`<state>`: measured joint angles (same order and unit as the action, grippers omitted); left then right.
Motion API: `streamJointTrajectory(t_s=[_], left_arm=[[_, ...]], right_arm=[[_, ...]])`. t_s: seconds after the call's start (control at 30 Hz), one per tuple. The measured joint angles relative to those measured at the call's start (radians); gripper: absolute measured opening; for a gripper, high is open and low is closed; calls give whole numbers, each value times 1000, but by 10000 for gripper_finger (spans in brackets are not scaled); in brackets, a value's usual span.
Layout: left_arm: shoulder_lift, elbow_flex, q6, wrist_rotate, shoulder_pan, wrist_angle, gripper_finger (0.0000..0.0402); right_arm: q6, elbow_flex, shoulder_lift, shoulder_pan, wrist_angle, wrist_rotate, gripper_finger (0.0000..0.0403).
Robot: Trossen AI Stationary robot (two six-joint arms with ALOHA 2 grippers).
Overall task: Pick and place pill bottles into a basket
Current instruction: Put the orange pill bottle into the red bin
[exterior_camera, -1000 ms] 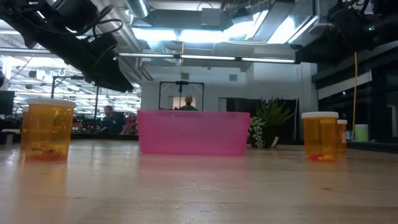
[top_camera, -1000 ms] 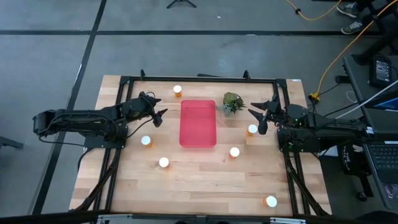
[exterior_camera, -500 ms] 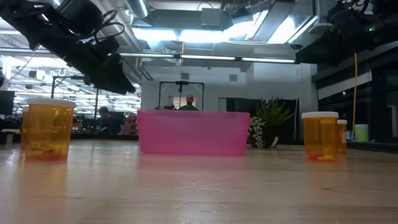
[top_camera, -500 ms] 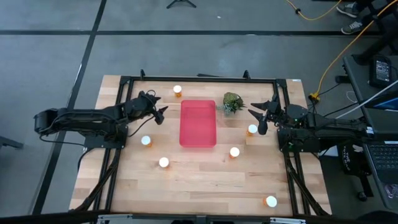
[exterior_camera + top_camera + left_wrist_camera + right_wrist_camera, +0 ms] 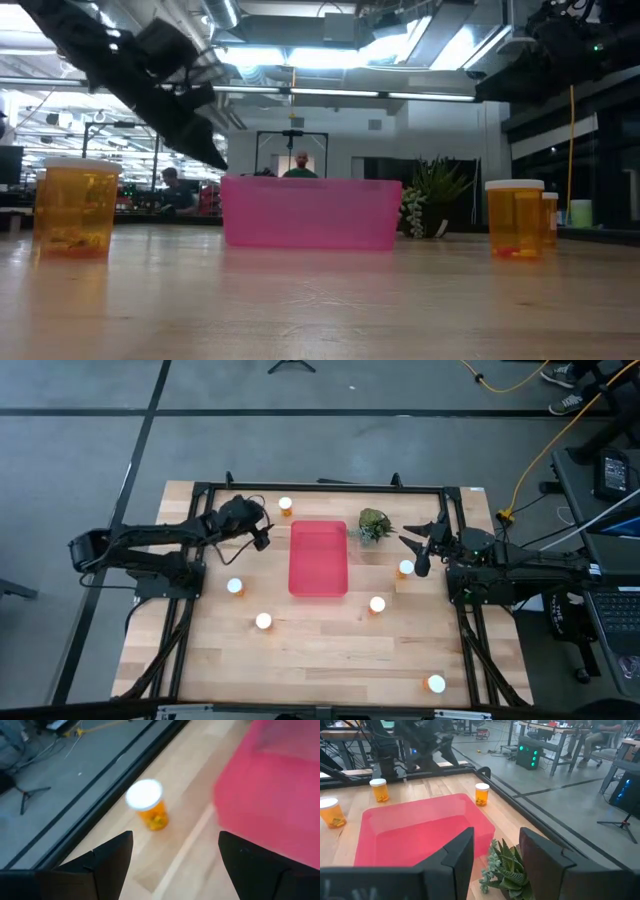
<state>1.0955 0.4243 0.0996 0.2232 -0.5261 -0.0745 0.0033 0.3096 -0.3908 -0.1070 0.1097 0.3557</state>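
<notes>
Several orange pill bottles with white caps stand on the wooden table: one at the far edge [image 5: 285, 506], two left of the basket [image 5: 235, 586] [image 5: 263, 621], two right of it [image 5: 405, 568] [image 5: 377, 604], one near the front right [image 5: 435, 683]. The red-pink basket [image 5: 319, 558] lies at mid-table. My left gripper [image 5: 262, 532] is open and empty, in the air left of the basket's far left corner. My right gripper [image 5: 418, 550] is open and empty, beside the bottle right of the basket.
A small green plant [image 5: 374, 525] stands by the basket's far right corner, close to my right gripper, and shows in the right wrist view [image 5: 507, 867]. A black frame [image 5: 320, 487] runs along the table's far edge and sides. Bare wood lies toward the near edge.
My left gripper has gone toward the table's far edge, nearer the bottle at the far edge, and has turned somewhat. It stays open. My right arm has kept still.
</notes>
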Motion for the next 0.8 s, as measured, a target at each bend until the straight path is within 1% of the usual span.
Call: streamJointTrajectory(t_s=[0.17,0.27,0.43,0.6,0.67,0.73,0.8], left_arm=[[83,0,25,-153,-102,-110,292],[130,0,35,-219,-144,-153,292],[203,0,51,-249,-186,-175,292],[270,0,71,-253,-207,-257,292],[294,2,78,-282,-215,-283,292],[318,21,73,-317,-222,-280,292],[346,51,76,-307,-224,-274,292]], right_arm=[[-9,0,0,0,-2,0,161],[-9,0,0,0,-9,0,161],[-12,0,0,0,-9,0,161],[-13,0,0,0,-15,0,161],[-13,0,0,0,-16,0,161],[-13,0,0,0,-16,0,161],[-13,0,0,0,-16,1,161]])
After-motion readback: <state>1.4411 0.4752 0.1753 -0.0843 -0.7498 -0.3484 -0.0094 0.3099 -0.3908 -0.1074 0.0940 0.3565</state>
